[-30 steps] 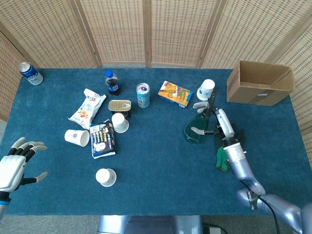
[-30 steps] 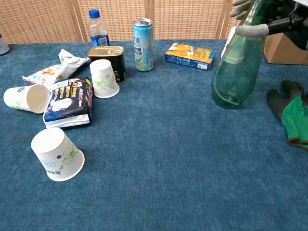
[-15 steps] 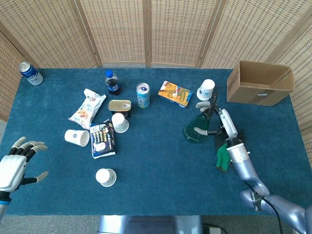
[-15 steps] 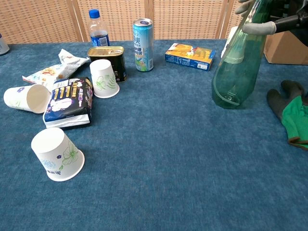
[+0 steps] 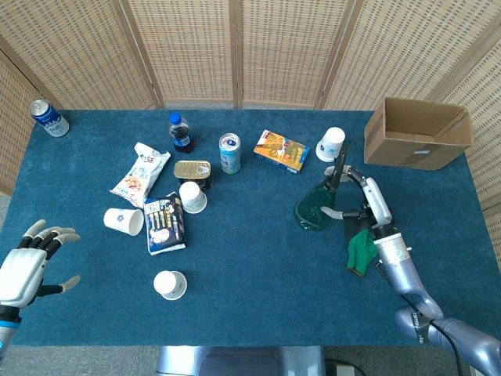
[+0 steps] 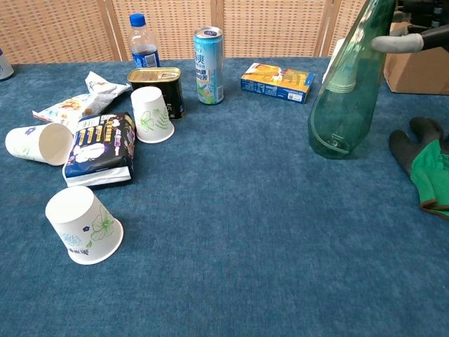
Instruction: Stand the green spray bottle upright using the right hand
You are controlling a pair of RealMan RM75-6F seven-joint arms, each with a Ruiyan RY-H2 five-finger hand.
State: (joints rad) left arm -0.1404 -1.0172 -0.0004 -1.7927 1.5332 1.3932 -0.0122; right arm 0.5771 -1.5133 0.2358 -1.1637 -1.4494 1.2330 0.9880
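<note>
The green spray bottle stands upright on the blue table, right of centre. Its top runs out of the chest view. My right hand is just to the bottle's right with its fingers spread. One fingertip still lies against the bottle's neck, and the thumb reaches toward the body. Nothing is clasped. My left hand hovers open at the near left corner, far from the bottle.
A green and black glove lies right of the bottle, under my right forearm. A cardboard box sits at the far right. A paper cup and a snack box lie behind the bottle. Cans, cups and snack bags crowd the left half.
My right hand has unwrapped from the bottle's neck and drawn back to the right. The bottle stays standing where it was. The left hand has barely moved.
</note>
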